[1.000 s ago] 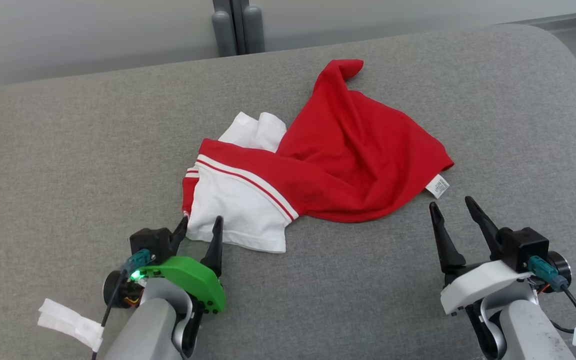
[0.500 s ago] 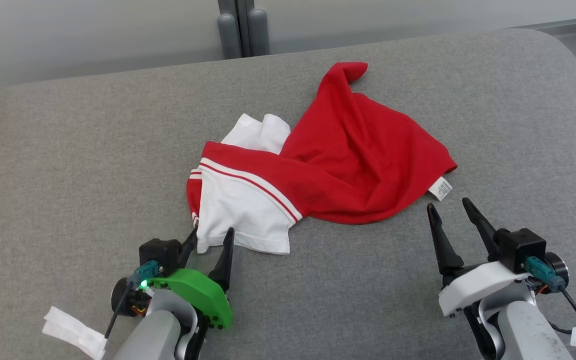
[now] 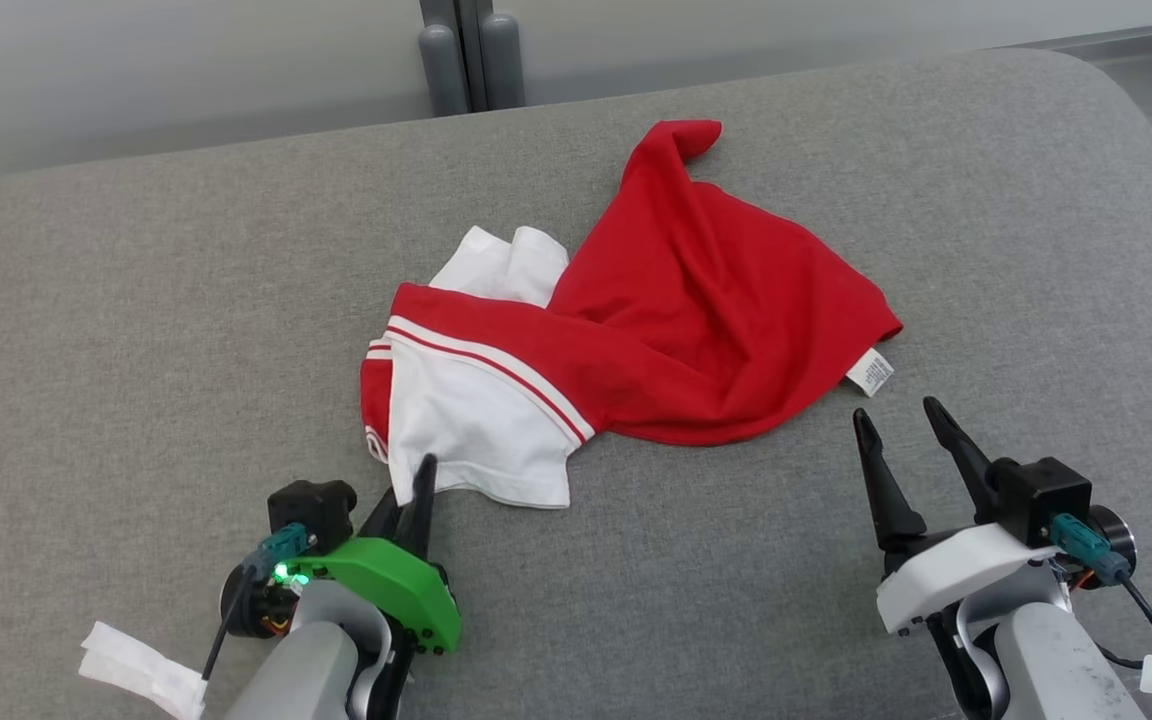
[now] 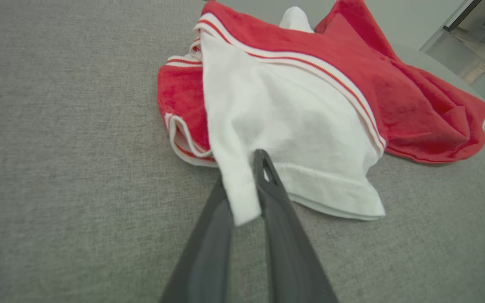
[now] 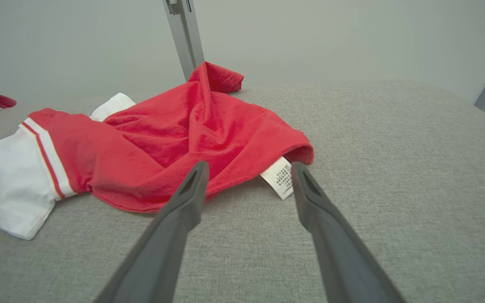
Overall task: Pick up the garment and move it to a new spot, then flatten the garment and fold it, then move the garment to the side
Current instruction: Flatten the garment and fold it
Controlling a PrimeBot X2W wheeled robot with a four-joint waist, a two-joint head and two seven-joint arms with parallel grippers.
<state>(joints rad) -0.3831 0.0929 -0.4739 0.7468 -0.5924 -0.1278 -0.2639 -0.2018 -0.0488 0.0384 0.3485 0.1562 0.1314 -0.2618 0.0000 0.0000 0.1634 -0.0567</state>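
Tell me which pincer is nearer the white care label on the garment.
Right. The right pincer is open just short of the care label, not touching it. The left pincer is across the garment, closed on its white corner.

Bare test room or lab, likely: wide grey fabric-covered pad (image 3: pixel 116 330), plain pale grey wall (image 3: pixel 186 70), grey metal upright posts (image 3: pixel 461 55) behind.

Camera geometry, three views.
Head: high, facing forward and down on the grey surface (image 3: pixel 136 300). Left wrist: low, very close to the garment (image 4: pixel 293 122), white corner. Right wrist: low, near its red edge. All share the garment.
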